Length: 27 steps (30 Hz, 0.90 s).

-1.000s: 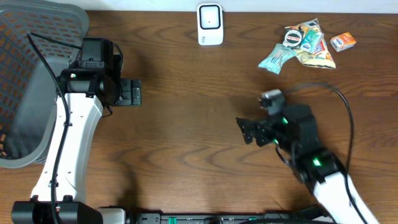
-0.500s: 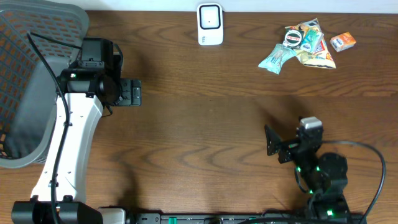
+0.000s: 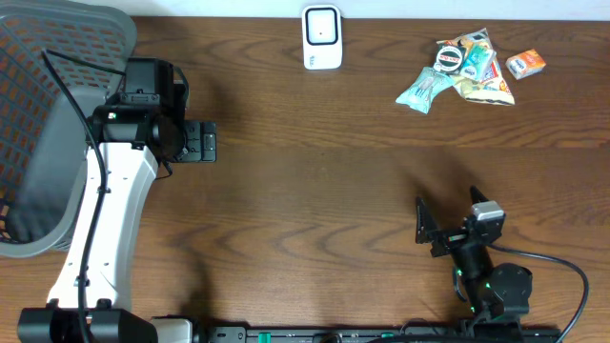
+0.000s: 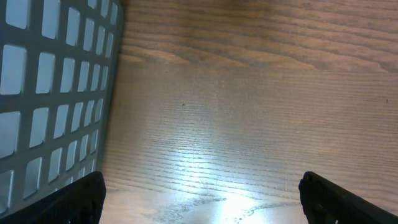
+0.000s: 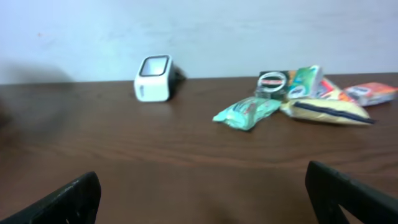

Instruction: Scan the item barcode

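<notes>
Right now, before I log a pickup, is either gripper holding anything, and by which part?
Nothing is held. The left gripper is open over the table; the right gripper is open too, far from the snack packets.

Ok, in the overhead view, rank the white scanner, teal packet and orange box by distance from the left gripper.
1. white scanner, top centre, nearest the left gripper.
2. teal packet, upper right.
3. orange box, far upper right.
</notes>
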Tool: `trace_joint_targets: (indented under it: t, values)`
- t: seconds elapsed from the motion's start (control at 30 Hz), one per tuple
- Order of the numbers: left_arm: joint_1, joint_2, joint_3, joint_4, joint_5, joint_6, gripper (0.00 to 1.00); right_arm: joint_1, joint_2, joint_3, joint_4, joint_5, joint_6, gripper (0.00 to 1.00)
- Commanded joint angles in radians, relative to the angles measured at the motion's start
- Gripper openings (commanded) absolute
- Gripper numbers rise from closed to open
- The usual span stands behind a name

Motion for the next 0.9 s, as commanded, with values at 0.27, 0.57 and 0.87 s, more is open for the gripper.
trace_joint_targets:
  t: [0.27, 0.57, 0.87]
  values:
    - [0.0, 0.006, -0.006, -0.001, -0.009, 0.006, 0.98, -0.125, -0.1, -0.002, -0.086, 0.015, -0.013, 0.99]
    - [0.0, 0.006, -0.006, -0.001, -0.009, 0.006, 0.98, -0.206, -0.1, -0.002, -0.087, 0.024, -0.014, 0.99]
    - [0.0, 0.006, -0.006, -0.001, -0.009, 0.006, 0.98, -0.203, -0.1, -0.002, -0.088, 0.023, -0.014, 0.99]
